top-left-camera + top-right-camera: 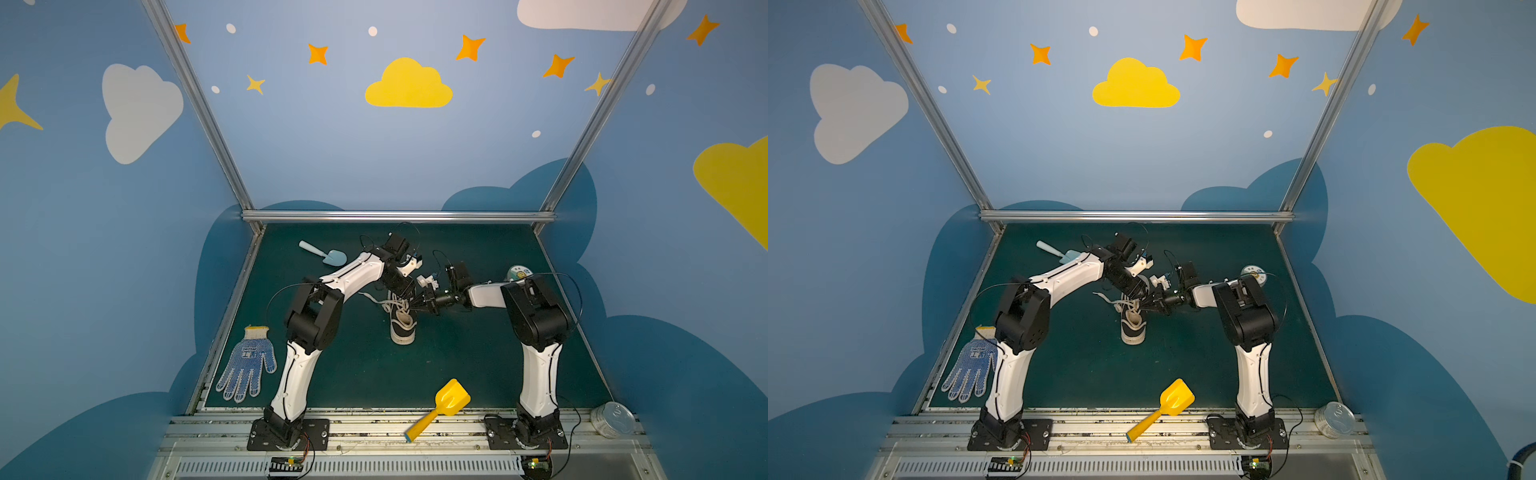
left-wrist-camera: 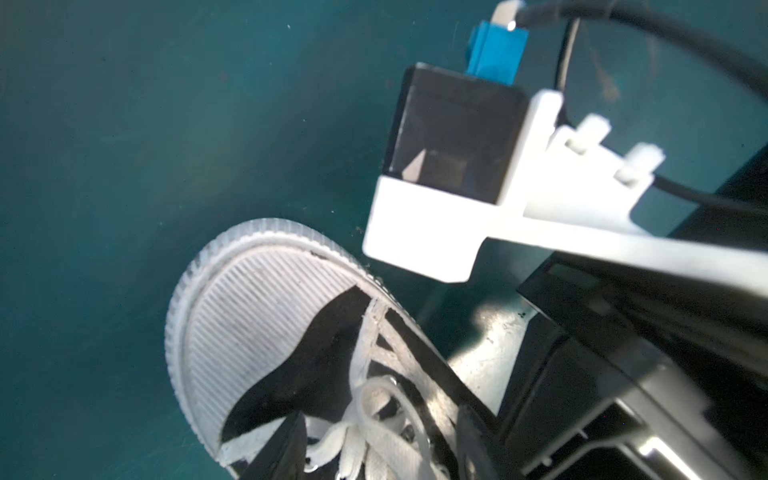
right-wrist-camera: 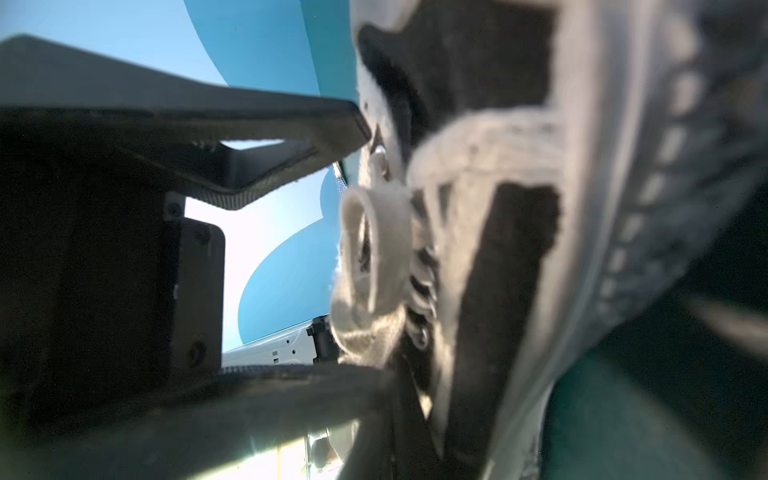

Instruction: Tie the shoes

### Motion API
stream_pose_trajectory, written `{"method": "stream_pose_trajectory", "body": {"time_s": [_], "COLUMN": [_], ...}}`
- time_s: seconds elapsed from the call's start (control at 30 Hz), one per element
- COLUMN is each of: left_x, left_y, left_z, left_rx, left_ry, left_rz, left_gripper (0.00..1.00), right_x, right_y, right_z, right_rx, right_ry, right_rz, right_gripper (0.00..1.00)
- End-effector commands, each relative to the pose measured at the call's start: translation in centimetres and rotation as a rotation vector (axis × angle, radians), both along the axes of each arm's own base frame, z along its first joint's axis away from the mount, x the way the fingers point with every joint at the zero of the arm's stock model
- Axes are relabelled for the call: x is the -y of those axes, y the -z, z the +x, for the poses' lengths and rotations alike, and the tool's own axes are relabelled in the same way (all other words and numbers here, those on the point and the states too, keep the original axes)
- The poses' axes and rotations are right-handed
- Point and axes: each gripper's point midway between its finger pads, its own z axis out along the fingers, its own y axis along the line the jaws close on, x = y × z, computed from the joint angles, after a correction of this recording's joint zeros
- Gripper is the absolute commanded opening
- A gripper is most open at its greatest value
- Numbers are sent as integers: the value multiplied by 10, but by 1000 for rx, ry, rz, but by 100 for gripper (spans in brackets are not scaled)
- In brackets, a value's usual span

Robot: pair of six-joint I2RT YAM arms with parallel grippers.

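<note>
Lying on the green mat, black sneaker (image 1: 402,322) between both grippers, cream laces (image 1: 395,305) loose, no bow visible: tying unfinished. Left gripper (image 1: 405,291) above its lacing, grip state undeterminable; right gripper (image 1: 417,307) beside the lacing, jaws apart, no lace pinched.

Whole bench seen from above front in both top views, angled down toward back wall. Shoe (image 2: 291,353) viewed very close by left wrist camera; same shoe (image 3: 540,249) filmed sideways, blurred, by right wrist camera.
</note>
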Motion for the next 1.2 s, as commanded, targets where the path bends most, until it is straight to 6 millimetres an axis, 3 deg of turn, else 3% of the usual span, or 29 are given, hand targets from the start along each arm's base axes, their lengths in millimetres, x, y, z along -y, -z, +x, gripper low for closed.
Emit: {"method": "stream_pose_trajectory", "body": {"time_s": [0.0,0.43,0.6,0.73,1.17], "left_x": [4,4,4,5,2], "left_y": [2,12,16,17,-21], "left_z": [5,2,-2,-4,6], "left_rx": [37,20,7,3,83], "left_ry": [-15,-29,-24,-22,-61], "left_rz": [22,22,21,17,-28], "left_gripper": [57,37,41,25,7], "right_x": [-4,-4,-4,-3,0], "right_y": [-15,-15,-15,-15,-26], "right_z": [1,0,0,0,1], "right_rx": [46,45,46,45,65], "right_ry": [-12,-17,-17,-17,-6], "right_rz": [13,18,17,17,27], "right_gripper": [0,0,0,0,0]}}
